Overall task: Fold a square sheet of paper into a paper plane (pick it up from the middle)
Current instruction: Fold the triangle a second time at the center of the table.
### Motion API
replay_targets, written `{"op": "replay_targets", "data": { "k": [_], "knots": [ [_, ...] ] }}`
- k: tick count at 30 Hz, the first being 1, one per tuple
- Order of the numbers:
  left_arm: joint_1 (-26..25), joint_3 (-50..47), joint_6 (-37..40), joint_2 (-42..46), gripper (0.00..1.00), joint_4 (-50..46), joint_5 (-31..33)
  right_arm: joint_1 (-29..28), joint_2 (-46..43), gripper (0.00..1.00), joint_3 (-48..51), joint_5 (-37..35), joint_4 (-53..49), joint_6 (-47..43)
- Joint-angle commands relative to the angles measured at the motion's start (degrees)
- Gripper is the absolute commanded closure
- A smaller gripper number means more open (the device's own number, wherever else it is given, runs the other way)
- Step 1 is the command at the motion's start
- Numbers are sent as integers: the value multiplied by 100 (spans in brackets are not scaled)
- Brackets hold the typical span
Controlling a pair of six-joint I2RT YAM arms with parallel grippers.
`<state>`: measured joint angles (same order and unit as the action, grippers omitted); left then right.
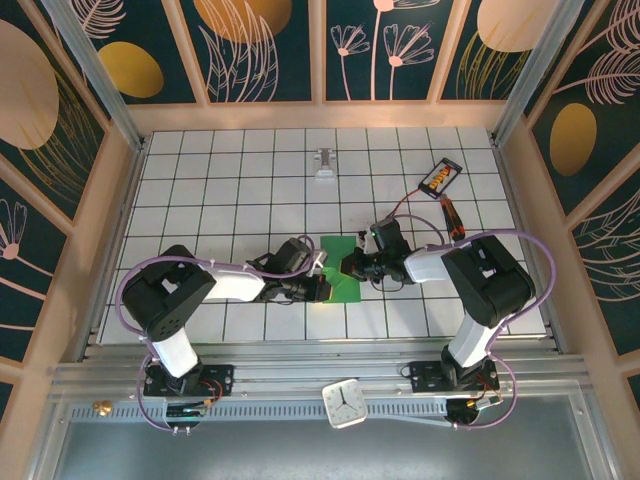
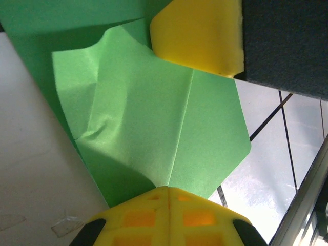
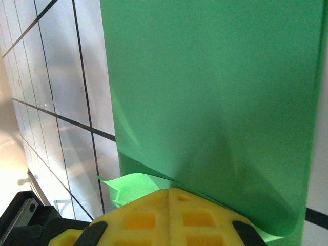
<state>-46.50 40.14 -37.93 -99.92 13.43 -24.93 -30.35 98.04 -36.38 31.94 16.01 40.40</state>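
While the left gripper point(image 1: 321, 288) clamps shut on the green paper point(image 1: 340, 255) at its 7 o'clock corner, a centre crease runs straight out from its yellow fingertips point(image 2: 154, 215). The right gripper point(image 1: 351, 266) is likewise pressed together and nips the folded flap near the sheet's middle. The paper, partly folded with one flap rumpled, sits mid-table point(image 1: 250, 170) on the white grid. A screwdriver point(image 1: 452, 218) lies at 2 o'clock, well apart.

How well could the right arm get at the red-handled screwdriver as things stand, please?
Probably not yet: the screwdriver lies uncovered on the table close by, but the right gripper is shut on the green paper.
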Motion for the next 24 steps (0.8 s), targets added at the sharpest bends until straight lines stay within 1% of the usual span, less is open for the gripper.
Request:
{"op": "replay_targets", "data": {
  "k": [1, 4, 7, 12, 19, 24],
  "knots": [
    [2, -129, 327, -180, 100, -786, 410, 98, -108, 100, -120, -79, -414, -205],
    [5, -160, 422, -232, 100, -888, 525, 91, -294, 96, -93, 170, -288, -53],
    [2, -206, 488, -256, 100, -915, 577, 52, -514, 94, 96, 319, -89, 185],
    [0, -226, 515, -325, 100, -899, 512, -239, -777, 95, 310, 215, 16, 481],
    [2, -238, 489, -335, 100, -877, 463, -521, -658, 100, 496, 48, 211, 816],
    [2, -239, 489, -342, 100, -895, 462, -637, -537, 100, 500, -4, 288, 928]
  ]
}}
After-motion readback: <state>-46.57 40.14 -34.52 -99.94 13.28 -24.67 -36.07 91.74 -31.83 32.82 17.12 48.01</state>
